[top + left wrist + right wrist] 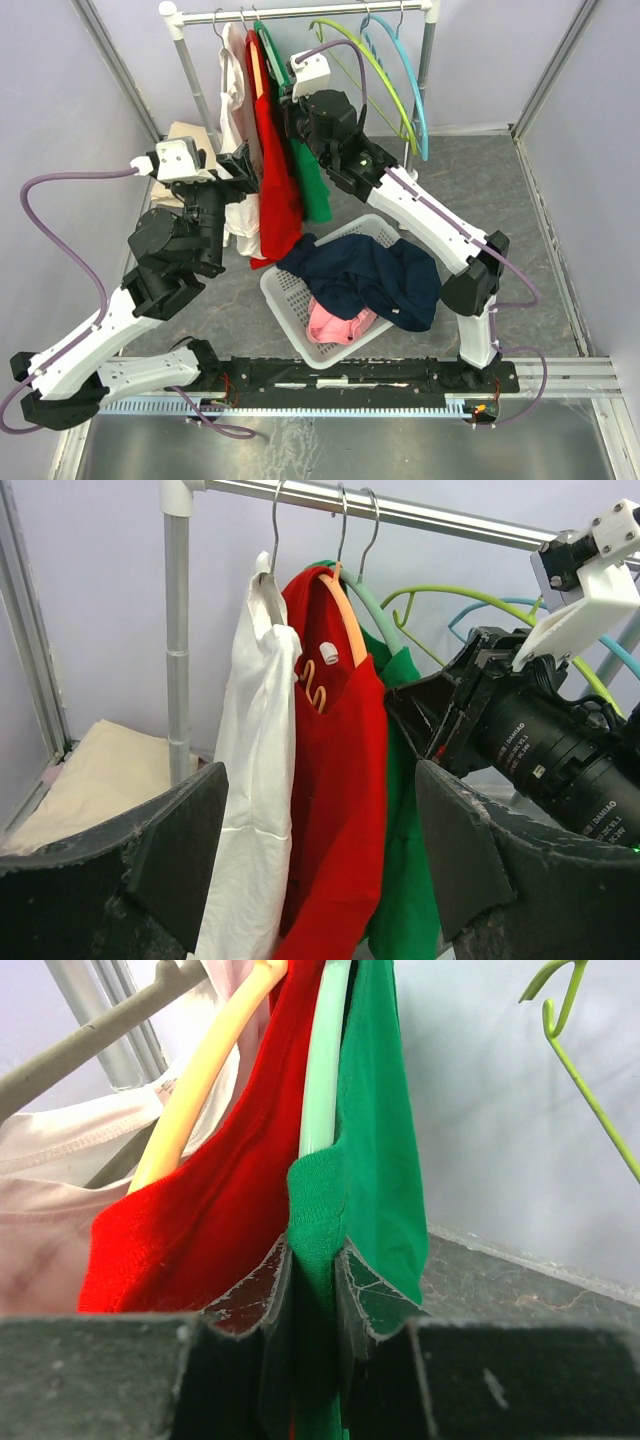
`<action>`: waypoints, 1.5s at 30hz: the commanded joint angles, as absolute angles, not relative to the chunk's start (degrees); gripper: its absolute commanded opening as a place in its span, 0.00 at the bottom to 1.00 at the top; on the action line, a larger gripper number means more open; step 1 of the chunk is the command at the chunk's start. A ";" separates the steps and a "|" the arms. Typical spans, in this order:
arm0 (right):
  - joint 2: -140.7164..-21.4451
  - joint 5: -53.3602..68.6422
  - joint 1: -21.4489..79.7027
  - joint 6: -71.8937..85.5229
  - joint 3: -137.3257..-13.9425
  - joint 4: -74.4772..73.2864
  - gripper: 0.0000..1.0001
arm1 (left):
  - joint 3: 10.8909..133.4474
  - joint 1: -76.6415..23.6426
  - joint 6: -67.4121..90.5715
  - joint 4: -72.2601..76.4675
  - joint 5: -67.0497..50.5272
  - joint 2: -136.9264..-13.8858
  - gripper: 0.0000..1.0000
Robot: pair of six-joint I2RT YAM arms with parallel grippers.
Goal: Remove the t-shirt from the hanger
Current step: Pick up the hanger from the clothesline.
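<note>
Rail (300, 12): across the back, above the table (480, 190).
On rail, left to right: left shirt (236, 100), middle shirt (272, 150), right t-shirt (313, 185), empty hangers (395, 80).
Basket (285, 295): on the table, before the shirts, between the arms.
Clothes heap (370, 280): in the basket, over its right rim.
Folded cloth (90, 780): beside the rail's left post.
Left claw (320, 780): before the shirts, apart.
Right claw (312, 1260): pinching the right t-shirt's edge.

A green t-shirt (380, 1140) — limp, straight down from its pale-green hanger (322, 1060) on the rail (450, 518)
</note>
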State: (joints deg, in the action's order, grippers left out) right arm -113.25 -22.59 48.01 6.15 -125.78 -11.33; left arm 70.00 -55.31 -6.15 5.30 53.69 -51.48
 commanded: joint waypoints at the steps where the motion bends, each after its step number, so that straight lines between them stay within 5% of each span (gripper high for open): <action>1: -109.25 -27.01 48.16 4.95 -124.16 -5.12 0.02 | 70.66 -54.97 -8.61 9.02 53.89 -51.91 0.82; 45: -86.40 -23.17 47.64 0.50 -101.23 9.13 0.02 | 81.48 -51.01 -5.64 3.39 44.64 -63.57 0.85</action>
